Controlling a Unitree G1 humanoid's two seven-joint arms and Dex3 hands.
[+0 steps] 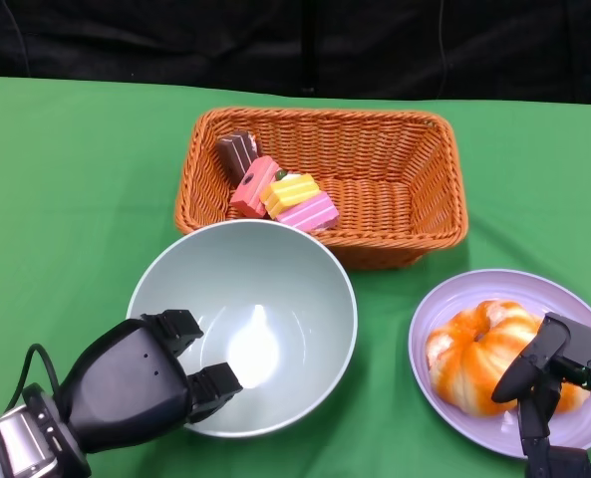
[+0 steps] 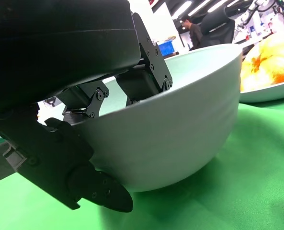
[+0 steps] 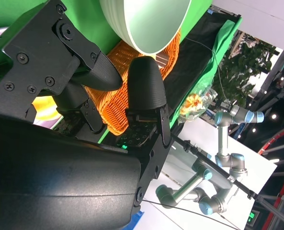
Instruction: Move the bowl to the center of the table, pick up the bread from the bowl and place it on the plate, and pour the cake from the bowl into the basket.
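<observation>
Bowl: the pale grey-green bowl (image 1: 243,324) stands upright near the middle of the table, holding nothing, its far rim just before the basket's near wall.
Left hand: the left hand (image 1: 136,383) grips the bowl at about 7 o'clock on its rim; fingers (image 2: 144,76) hook over the rim into the bowl and another (image 2: 96,191) lies against the outer wall underneath.
Cake: four small cake pieces (image 1: 275,189), one chocolate brown, one red-pink, and a yellow one stacked on a pink one, lie in the basket's left half, at 12 o'clock from the bowl.
Basket: the orange wicker basket (image 1: 395,179) sits at the far centre of the table.
Bread: the orange-and-white glazed bread (image 1: 474,354) rests on the plate, at 3 o'clock from the bowl.
Plate: the lavender plate (image 1: 474,289) lies flat, just beside the bowl and apart from it.
Right hand: the right hand (image 1: 559,383) hangs over the plate's 4 o'clock side with its fingers closed, holding nothing.
Surface: a green cloth (image 1: 66,199) covers the table, with a black curtain (image 1: 126,40) behind its far edge.
Room: the wrist views show a bright hall with silver robot arms with blue joints (image 3: 218,165), a leafy plant (image 3: 242,62), and a person (image 2: 194,33) standing far off.
</observation>
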